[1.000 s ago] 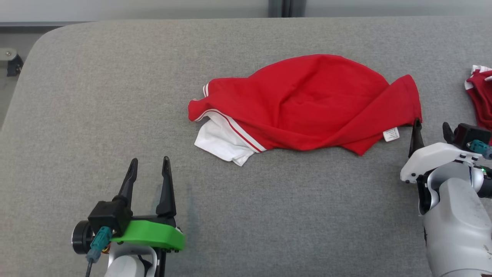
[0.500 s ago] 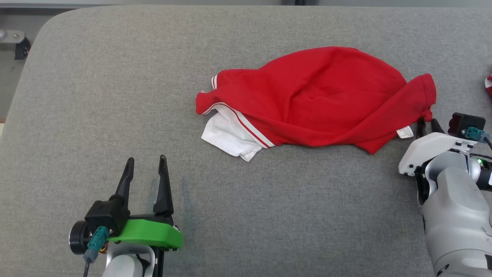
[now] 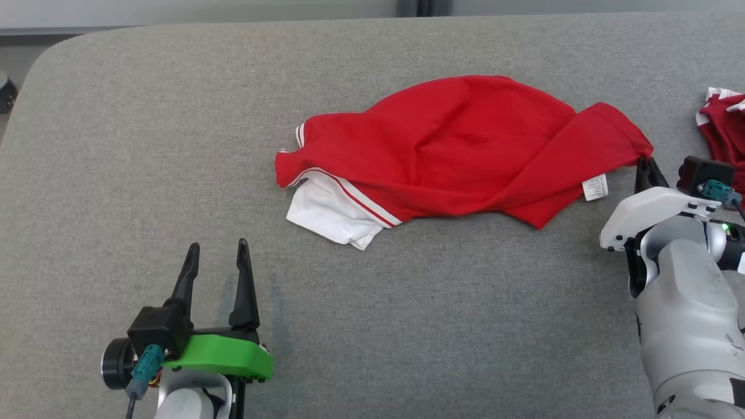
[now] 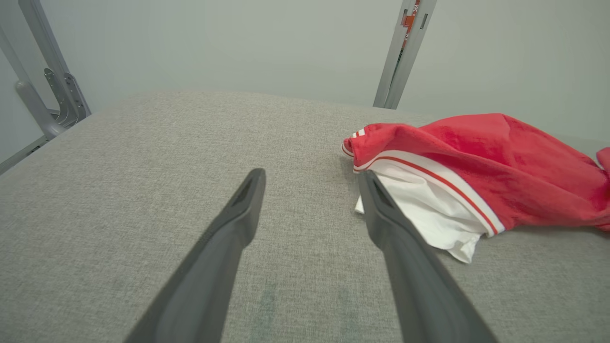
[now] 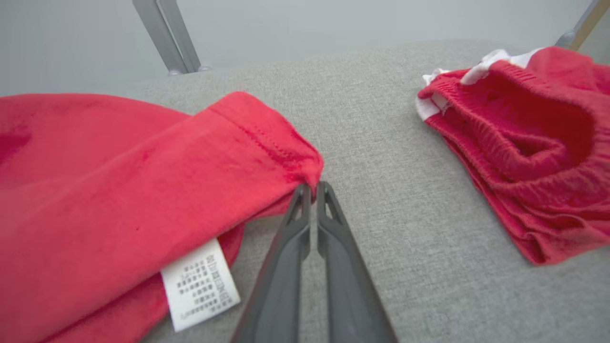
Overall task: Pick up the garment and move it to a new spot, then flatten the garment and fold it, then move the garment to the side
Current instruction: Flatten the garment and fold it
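- Grey fabric surface (image 3: 145, 145) spreads beneath everything.
- Low down, the left gripper (image 3: 217, 247) rests with fingers spread wide, holding nothing.
- Mid-surface lies the red garment (image 3: 454, 145), crumpled. A white striped panel (image 3: 326, 212) pokes out on its left, and folds hide its true shape.
- At its right hem corner the right gripper (image 5: 310, 188) pinches the cloth, beside a white label (image 5: 200, 283).
- Another red garment (image 3: 722, 128) is cut off at the edge.

Garment (image 3: 465, 145): red, with a white panel and red-and-white striped trim. Label (image 3: 595, 187): white, dark print. Worktop (image 3: 145, 145): plain grey weave. Second garment (image 3: 722, 128): red, white edging. Left end effector (image 3: 217, 245): dark fingers (image 3: 244, 285), green housing (image 3: 227, 356).
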